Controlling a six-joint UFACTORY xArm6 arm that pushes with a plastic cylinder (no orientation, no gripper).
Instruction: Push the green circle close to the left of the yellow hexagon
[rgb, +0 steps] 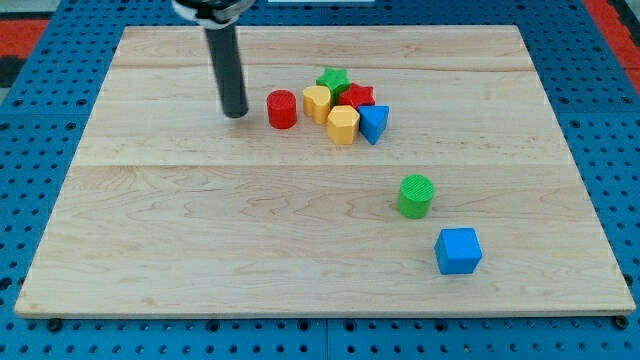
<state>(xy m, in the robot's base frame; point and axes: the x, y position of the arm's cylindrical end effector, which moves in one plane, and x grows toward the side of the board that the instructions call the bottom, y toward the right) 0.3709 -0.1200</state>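
Note:
The green circle (415, 195) stands alone on the wooden board (200, 220), right of centre and below the cluster. The yellow hexagon (343, 125) sits at the lower front of a cluster near the view's top centre, touching a blue triangular block (373, 123) on its right. My tip (236, 113) rests on the board at the upper left of centre, just left of a red cylinder (282, 109) and far up and left of the green circle.
The cluster also holds a second yellow block (317, 101), a green star (332, 79) and a red star (357, 97). A blue cube (458, 250) lies below and right of the green circle. A blue pegboard (40, 100) surrounds the board.

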